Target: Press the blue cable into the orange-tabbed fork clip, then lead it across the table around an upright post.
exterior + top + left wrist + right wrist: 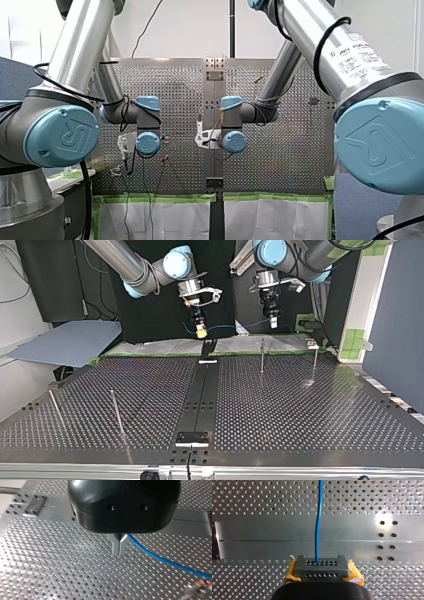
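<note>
Our left gripper (119, 547) and right gripper (322, 566) each clench the cable (318, 517), spanning it between them above the table (300, 405), so that, we judge, a straight stretch can be pressed down.

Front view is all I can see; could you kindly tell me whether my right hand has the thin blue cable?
Observer: Yes: in the right wrist view the thin blue cable comes out from between the yellow pads of your right hand.
Operator: Thank you. And the other one?
Observer: Your left hand is shut too, the cable leaving beside its metal fingers.
Operator: Is the cable resting on anything?
Observer: No: the top view shows it strung in the air between both hands, clear of the perforated metal table.
</note>
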